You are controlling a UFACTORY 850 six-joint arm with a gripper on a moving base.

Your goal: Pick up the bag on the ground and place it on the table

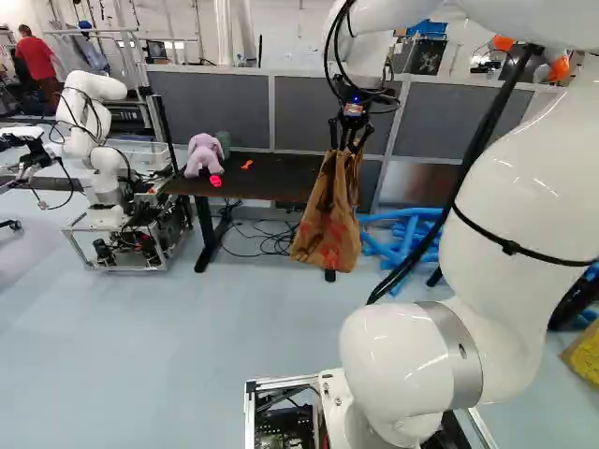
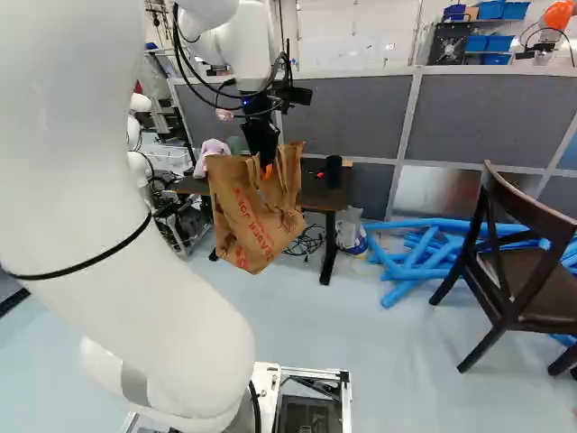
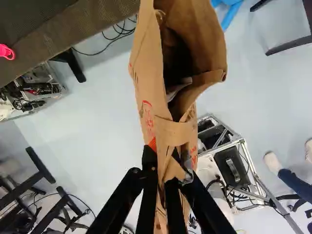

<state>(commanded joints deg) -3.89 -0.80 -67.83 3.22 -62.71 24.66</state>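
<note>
Ahead at twelve o'clock from the arm's base, the paper bag (image 1: 328,220) hangs in the air, its upper part gripped by the pincer (image 1: 347,146). Shadow hides most of its inside. Past it, toward eleven o'clock, the partly hidden tabletop (image 1: 267,171) carries a lilac plush toy (image 1: 203,154). Toward two o'clock, the right base view's edge cuts off a chair (image 2: 539,290).

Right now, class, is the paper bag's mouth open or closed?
Open: in the wrist view, the brown paper bag has its side walls apart, showing its dark inside.
</note>
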